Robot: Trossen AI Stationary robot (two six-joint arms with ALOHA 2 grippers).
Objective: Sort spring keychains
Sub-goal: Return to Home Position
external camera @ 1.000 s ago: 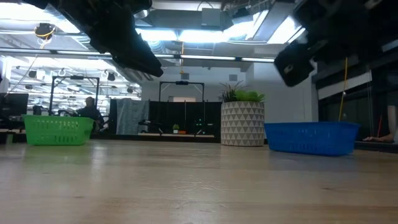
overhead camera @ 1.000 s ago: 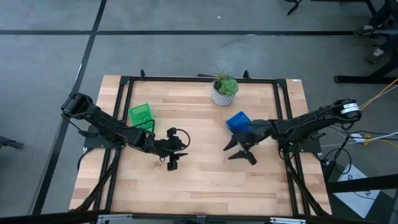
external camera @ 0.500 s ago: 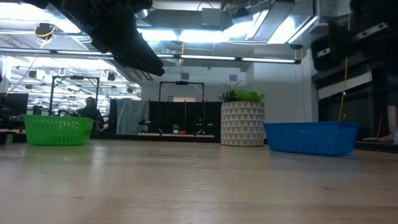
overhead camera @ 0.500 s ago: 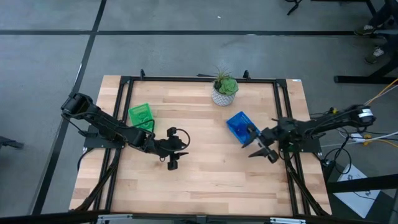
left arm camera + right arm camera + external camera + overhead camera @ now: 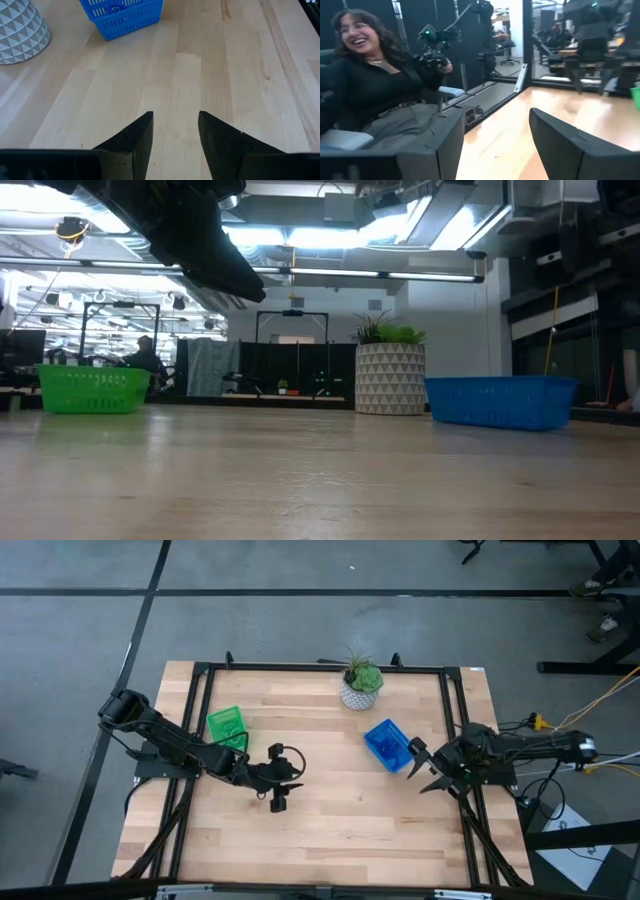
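Hovering over the left-centre of the surface (image 5: 330, 830), left end effector (image 5: 290, 780) is empty, its two dark wedge-shaped fingers apart with bare wood showing between them in the left wrist view (image 5: 175, 117). Left arm reaches in from the left edge, passing just beside the green tray (image 5: 226, 723). That tray is square, plastic, with mesh walls, and sits near the back-left; the low view shows it flat on the wood (image 5: 92, 390), contents too small to tell. Plant pot (image 5: 360, 690) is at back centre, round, white with a grey triangle pattern and green leaves on top (image 5: 390, 380). Blue tray (image 5: 385, 744) has the same mesh plastic and square shape, right of centre, turned at a slight angle and well apart from the green one. One small blue oval that looks like a spring keychain (image 5: 116, 7) lies inside it, seen through the open top in the left wrist view; any others cannot be made out. Right end effector (image 5: 420, 768) is just beside the blue tray near the right edge, fingers spread wide, holding nothing; the right wrist view shows the gap (image 5: 495, 125). Count: 2 trays, 1 pot, 2 arms, 1 keychain visible. Surface is light butcher-block wood with long plank seams, inside a black metal frame, on a grey floor with dark lines. Room behind has ceiling strip lights, desks and dark partitions. One seated person (image 5: 370, 90) in dark clothes is beyond the surface edge, holding a black controller rig.
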